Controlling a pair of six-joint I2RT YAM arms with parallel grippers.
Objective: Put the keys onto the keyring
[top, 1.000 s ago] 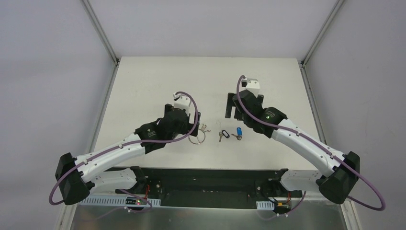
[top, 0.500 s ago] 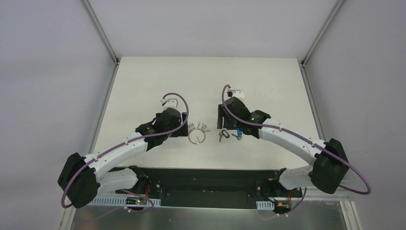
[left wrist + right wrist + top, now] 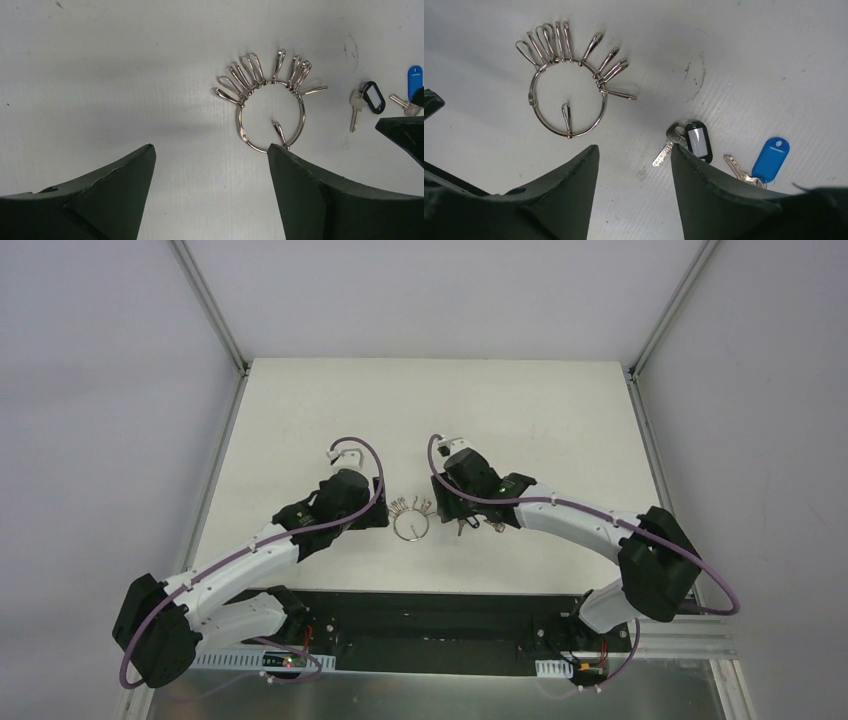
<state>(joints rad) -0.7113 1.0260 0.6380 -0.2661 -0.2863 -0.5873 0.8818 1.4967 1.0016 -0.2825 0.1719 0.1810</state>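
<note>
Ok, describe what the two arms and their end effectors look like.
The left arm and right arm share white tubular links, black joint housings and a purple cable looped at each wrist. Each end effector's fingers are dark matte wedges.

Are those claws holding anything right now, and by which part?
Nothing. The left gripper and right gripper are both open; the keyring and keys lie loose.
</note>
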